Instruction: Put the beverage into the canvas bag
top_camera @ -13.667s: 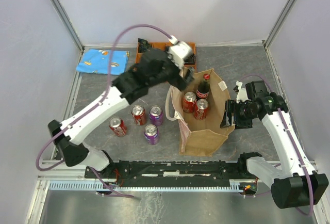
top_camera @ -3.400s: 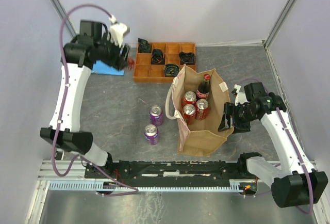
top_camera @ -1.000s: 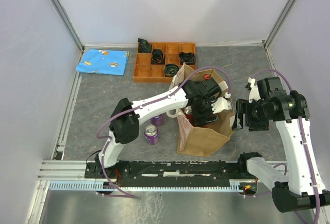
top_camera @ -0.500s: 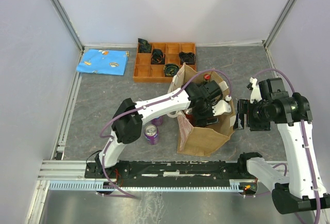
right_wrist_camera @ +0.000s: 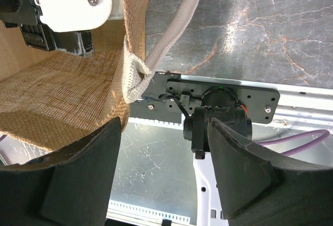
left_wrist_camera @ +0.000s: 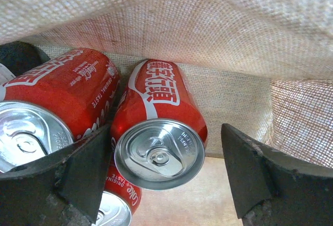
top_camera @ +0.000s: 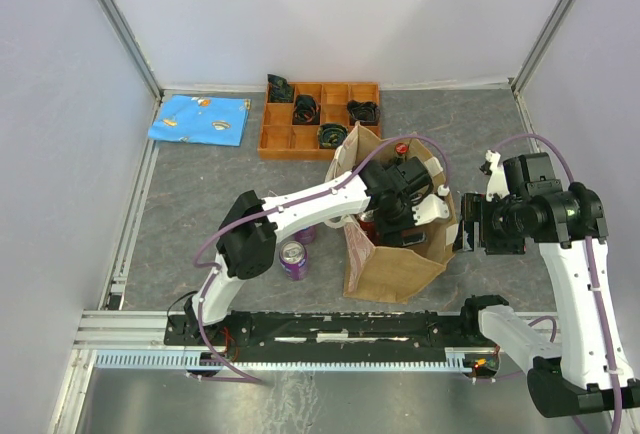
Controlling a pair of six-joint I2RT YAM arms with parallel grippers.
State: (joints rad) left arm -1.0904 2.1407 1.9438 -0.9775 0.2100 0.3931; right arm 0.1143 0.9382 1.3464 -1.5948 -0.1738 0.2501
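Red can [left_wrist_camera: 156, 106] sitting in canvas bag [left_wrist_camera: 218, 23]; left end effector [left_wrist_camera: 165, 135] straddling it, released. Likely heavyish, smooth, dentable: gripping across mid-body seeming best. Right end effector [right_wrist_camera: 165, 127] hanging spread, empty.

Overhead camera, high at the near edge, looking down on the whole table [top_camera: 220, 204]; left wrist camera close inside the canvas bag [left_wrist_camera: 218, 17], facing the cans [left_wrist_camera: 158, 132]; right wrist camera just outside, looking down past its handle [right_wrist_camera: 174, 33] — all three share the bag.
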